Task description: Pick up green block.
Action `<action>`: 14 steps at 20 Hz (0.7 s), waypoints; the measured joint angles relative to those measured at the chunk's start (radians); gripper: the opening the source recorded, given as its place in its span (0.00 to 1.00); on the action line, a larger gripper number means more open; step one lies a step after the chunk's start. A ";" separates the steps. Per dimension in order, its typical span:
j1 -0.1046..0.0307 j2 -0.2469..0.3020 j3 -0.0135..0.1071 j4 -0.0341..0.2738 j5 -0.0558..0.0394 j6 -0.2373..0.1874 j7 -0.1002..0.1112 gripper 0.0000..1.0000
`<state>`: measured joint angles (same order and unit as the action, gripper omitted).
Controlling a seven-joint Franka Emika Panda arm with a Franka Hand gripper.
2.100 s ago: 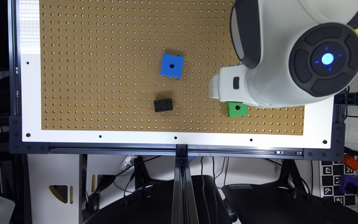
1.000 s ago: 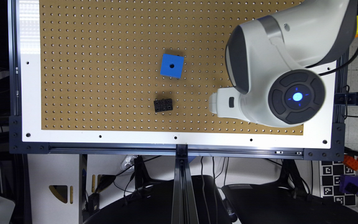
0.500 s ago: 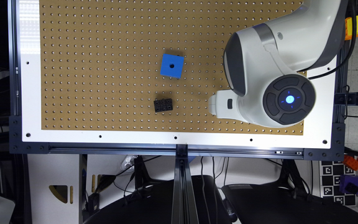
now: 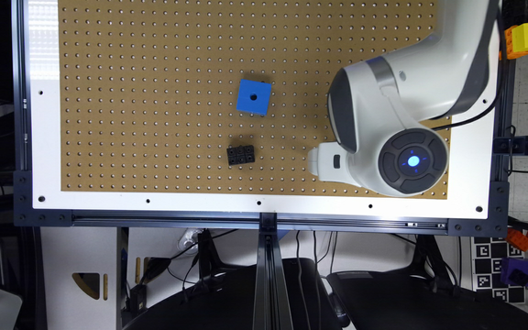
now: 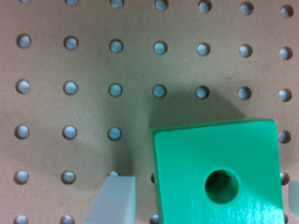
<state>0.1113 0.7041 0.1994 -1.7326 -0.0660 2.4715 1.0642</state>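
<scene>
My gripper (image 5: 205, 196) is spread wide around the green block (image 5: 217, 172), one finger (image 5: 112, 200) just beside it, not touching. The block sits on the pegboard (image 5: 70, 70). I judge this the pre-grasp step; next I clamp evenly, then lift

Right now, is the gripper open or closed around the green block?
Open: the gripper straddles the green block, with pegboard showing between finger and block.
</scene>
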 joint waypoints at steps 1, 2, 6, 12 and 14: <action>0.001 0.006 0.000 0.007 -0.0003 0.000 0.000 1.00; 0.002 0.007 0.000 0.010 -0.0004 0.000 0.000 1.00; 0.006 0.017 -0.003 0.013 -0.0026 0.002 0.003 1.00; 0.010 0.016 -0.006 0.013 -0.0090 0.000 0.014 0.00; 0.009 0.016 -0.006 0.013 -0.0090 0.000 0.014 0.00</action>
<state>0.1206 0.7204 0.1935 -1.7194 -0.0750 2.4710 1.0784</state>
